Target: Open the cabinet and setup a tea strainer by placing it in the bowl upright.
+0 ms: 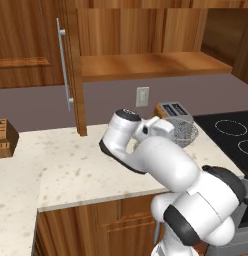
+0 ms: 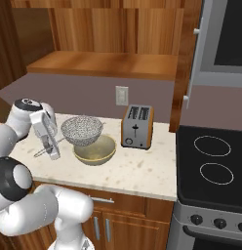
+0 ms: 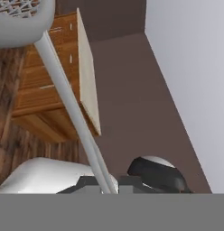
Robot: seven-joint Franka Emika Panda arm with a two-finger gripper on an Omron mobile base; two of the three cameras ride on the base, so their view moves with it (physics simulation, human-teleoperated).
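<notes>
No readable writing anywhere. At far left, one cabinet [image 1: 46, 55] door swung open, silver bar handle [image 1: 64, 62] facing out. Nearer, one gripper [image 2: 53, 150], fingers pinched on the thin handle [image 3: 71, 103] of the single tea strainer [image 2: 82, 130]. Mesh dish held just above one bowl [image 2: 96, 151], overlapping its left rim; contact unclear. Bowl otherwise empty. Right of it, one toaster [image 2: 136, 126], two slots. Far right, stove [image 2: 215, 166] with two rings in view.
</notes>
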